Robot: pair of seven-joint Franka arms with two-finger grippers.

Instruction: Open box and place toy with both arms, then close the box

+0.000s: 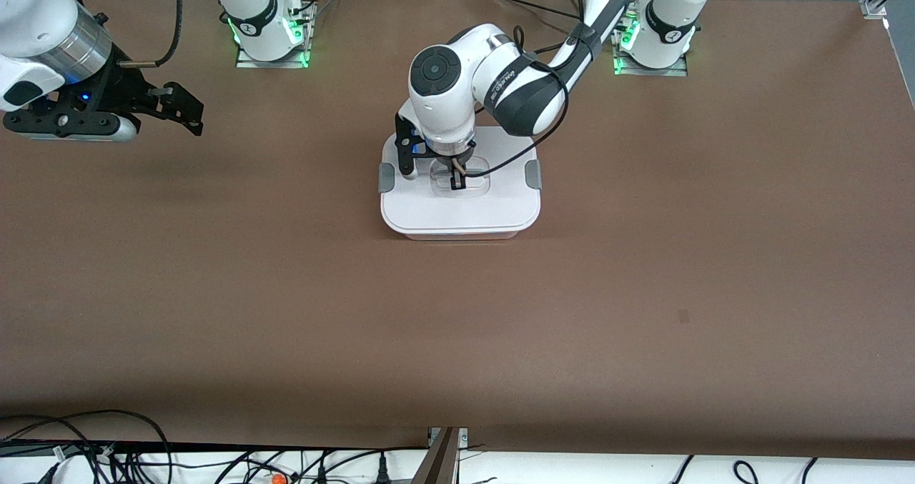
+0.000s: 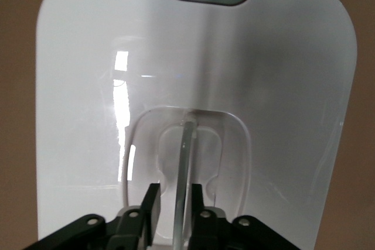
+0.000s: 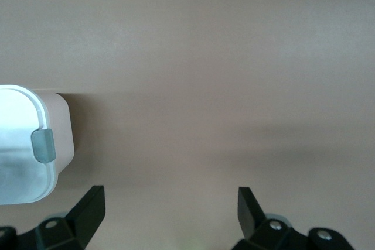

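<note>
1. No readable writing on the box (image 1: pixel 460 205) or lid (image 2: pixel 281 86); the left arm's (image 1: pixel 500 84) dark band has small white lettering, too small to read.
2. Box sits closed on the brown table (image 1: pixel 643 291), about mid-width and nearer the robot-base edge than the camera edge. The lid looks oblong, with its long axis from clip to clip. Grey clips (image 1: pixel 386 177) on the two sides facing the arms' ends of the table.
3. Left gripper (image 1: pixel 457 177) is down in the lid's clear recessed handle (image 2: pixel 186 144). Wrist view: fingers (image 2: pixel 151 203) stand close on either side of the thin upright handle bar, narrow gap; can't tell if they press it or have just let go.
4. Right gripper (image 1: pixel 182 109) hangs over the table's right-arm end, near the base-side edge, well apart from the box. Fingers (image 3: pixel 91 206) spread wide, nothing between. That arm waits.
5. Front view only: both bases, green lights, cables at the camera-side edge.
6. Left wrist only: handle detail and a glare streak on the lid.
7. Right wrist: pinkish tub wall (image 3: pixel 63 127) under the white lid, one clip (image 3: pixel 43 146).
8. Toy not visible in any view.
</note>
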